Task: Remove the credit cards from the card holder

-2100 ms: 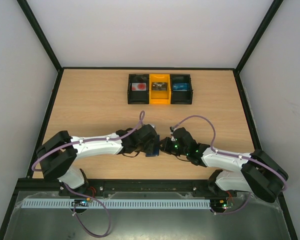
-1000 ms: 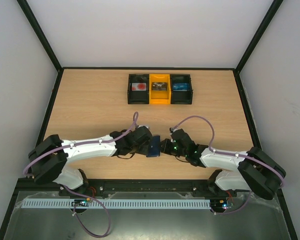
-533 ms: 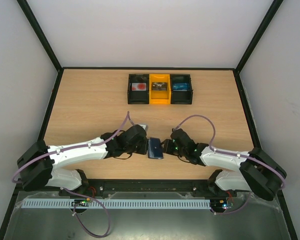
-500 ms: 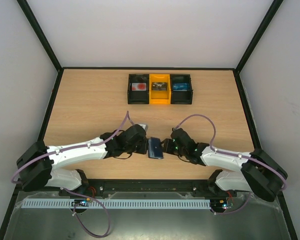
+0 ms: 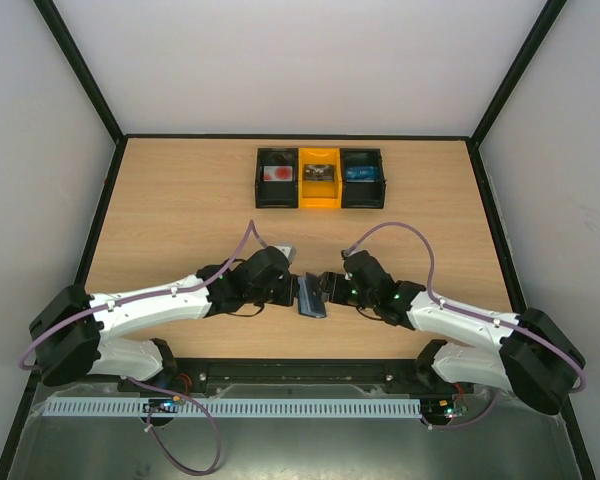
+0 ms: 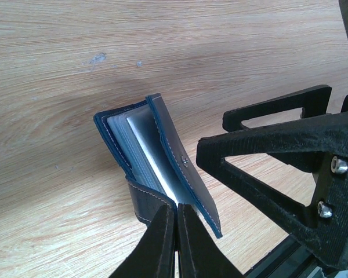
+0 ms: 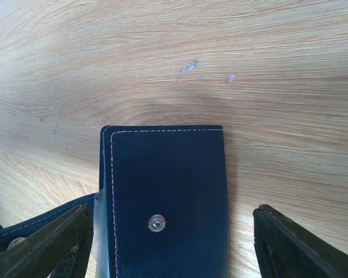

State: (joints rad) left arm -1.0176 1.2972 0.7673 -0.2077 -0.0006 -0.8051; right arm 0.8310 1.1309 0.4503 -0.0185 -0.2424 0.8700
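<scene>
- Left gripper (image 6: 173, 213): fingers pressed together with no gap, pinched on the small tab at the lower edge of the card holder (image 6: 175, 155). The holder hangs from that pinch, tilted and fanned partly open.
- Right gripper (image 7: 171, 215): jaws wide, one finger on each side of the holder's outer cover. Neither pad visibly touches it, and nothing is held.
- Card holder: between the two grippers, near the middle of the table (image 7: 261, 63) toward its near edge. It is well apart from the row of black and yellow boxes (image 5: 320, 178) at the far side.
- Step, as I read it: the holder is steadied and opened but no card is out yet, so the task is barely begun.
- Credit cards: none clearly visible. Only pale grey-blue pocket leaves (image 6: 140, 142) show between the covers. I cannot tell which pockets are filled.
- Next move likely calls for the right fingers to close on the outer cover between them. The left pinch can let go once the right gripper has hold of the cover.
- Materials: navy leather-like cover, smooth, with pale stitching along the border, rounded corners and a small metal snap stud (image 7: 156, 223). The pocket leaves are thin, slick and flexible.
- Table: light wood-grain laminate, flat, with a few pale scuffs (image 7: 188, 66).
</scene>
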